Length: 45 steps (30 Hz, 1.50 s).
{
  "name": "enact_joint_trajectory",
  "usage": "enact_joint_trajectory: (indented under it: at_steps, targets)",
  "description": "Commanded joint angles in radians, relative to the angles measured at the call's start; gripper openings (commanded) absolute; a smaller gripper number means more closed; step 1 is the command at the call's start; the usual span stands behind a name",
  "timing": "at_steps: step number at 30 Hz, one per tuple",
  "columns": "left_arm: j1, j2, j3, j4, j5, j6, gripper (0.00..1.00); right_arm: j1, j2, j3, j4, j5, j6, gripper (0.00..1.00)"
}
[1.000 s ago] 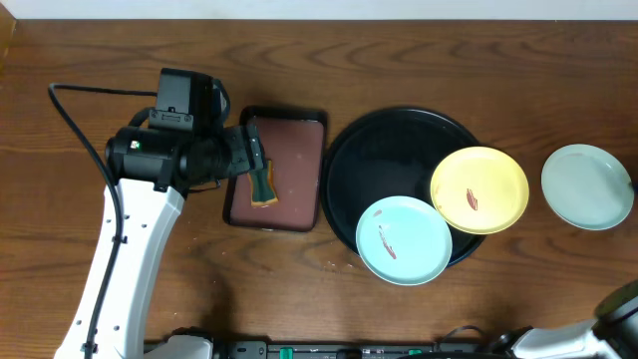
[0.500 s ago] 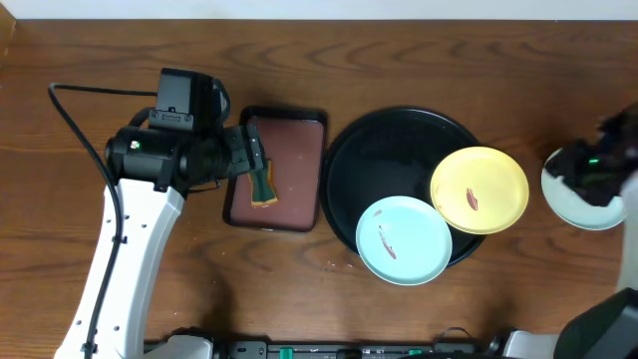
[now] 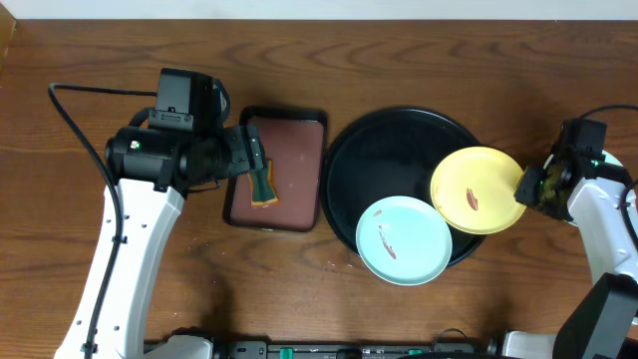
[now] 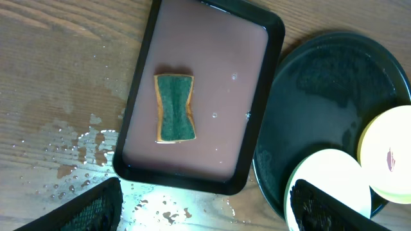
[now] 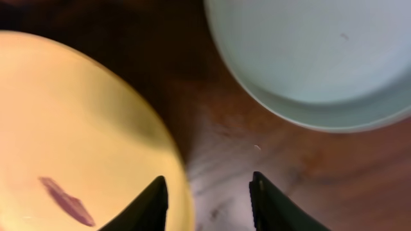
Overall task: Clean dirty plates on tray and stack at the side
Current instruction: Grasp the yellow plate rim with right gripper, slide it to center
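Note:
The black tray [image 3: 384,150] holds a yellow plate [image 3: 469,179] with a red-brown smear near its centre and a smeared mint plate [image 3: 404,239] on its front rim. A third mint plate [image 5: 314,58], free of smears, lies on the table right of the tray and is mostly hidden under my right arm in the overhead view. My right gripper [image 3: 533,187] is open at the yellow plate's [image 5: 77,128] right edge. In the right wrist view [image 5: 209,186] one finger is over the plate and the other over the table. My left gripper [image 3: 249,160] is open and empty above the brown tray.
A rectangular brown tray [image 3: 299,150] with a black rim stands left of the black tray and holds a green and yellow sponge [image 4: 174,108] in pinkish water. Water drops lie on the wood [image 4: 83,167] beside it.
My right arm has come in from the right, passed over the smear-free mint plate and reached the yellow plate's right edge. The left arm has not moved.

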Motion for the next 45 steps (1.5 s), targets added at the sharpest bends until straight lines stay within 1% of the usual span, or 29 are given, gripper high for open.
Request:
enact_joint_trajectory:
  at_steps: [1,3,4,8,11,13,15,17,18,19,21,28,32,34,35,42,45]
  targets:
    - [0.003,-0.002,0.019,-0.003,-0.013,0.013,0.85,0.005,0.006,0.002,0.034,-0.11,-0.001,0.34]
    - [0.003,-0.002,0.019,-0.003,-0.013,0.013,0.84,0.005,0.006,-0.006,0.055,-0.126,0.003,0.21]
    - [0.003,-0.002,0.019,-0.003,-0.013,0.013,0.84,0.005,0.006,-0.013,0.065,-0.127,0.003,0.18]
    - [0.003,-0.002,0.019,-0.003,-0.013,0.013,0.84,0.005,0.006,-0.047,0.09,-0.123,0.0,0.2]
    - [0.003,-0.002,0.019,-0.003,-0.013,0.013,0.84,0.005,0.006,-0.071,0.101,-0.11,-0.01,0.3]
    - [0.003,-0.002,0.019,-0.003,-0.013,0.013,0.84,0.005,0.006,-0.085,0.109,-0.108,-0.009,0.31]
    - [0.003,-0.002,0.019,-0.003,-0.013,0.014,0.84,0.005,0.006,-0.089,0.117,-0.115,-0.01,0.29]
    - [0.003,-0.002,0.019,-0.003,-0.013,0.013,0.84,0.005,0.005,-0.089,0.13,-0.137,-0.031,0.22]
    - [0.003,-0.002,0.019,-0.003,-0.013,0.013,0.85,0.005,0.005,-0.087,0.135,-0.146,-0.036,0.2]
    - [0.003,-0.002,0.019,-0.003,-0.013,0.013,0.84,0.005,0.004,-0.087,0.138,-0.15,-0.035,0.2]
    - [0.003,-0.002,0.019,-0.003,-0.013,0.013,0.85,0.005,0.001,-0.08,0.137,-0.149,-0.041,0.25]
    - [0.003,-0.002,0.019,-0.003,-0.013,0.013,0.85,-0.018,-0.049,-0.034,0.127,-0.145,-0.084,0.34]
    - [0.003,-0.002,0.019,-0.003,-0.013,0.013,0.85,-0.036,-0.07,-0.01,0.126,-0.168,-0.166,0.35]
    - [0.003,-0.002,0.019,-0.003,-0.013,0.013,0.84,-0.038,-0.071,-0.007,0.122,-0.222,-0.235,0.38]
    - [0.003,-0.002,0.019,-0.003,-0.013,0.013,0.85,-0.038,-0.069,-0.007,0.117,-0.228,-0.247,0.4]
    - [0.003,-0.002,0.019,-0.003,-0.013,0.013,0.84,-0.04,-0.016,-0.008,0.109,-0.165,-0.254,0.41]
    - [0.003,-0.002,0.019,-0.003,-0.013,0.014,0.84,-0.04,0.042,-0.011,0.108,-0.119,-0.216,0.43]
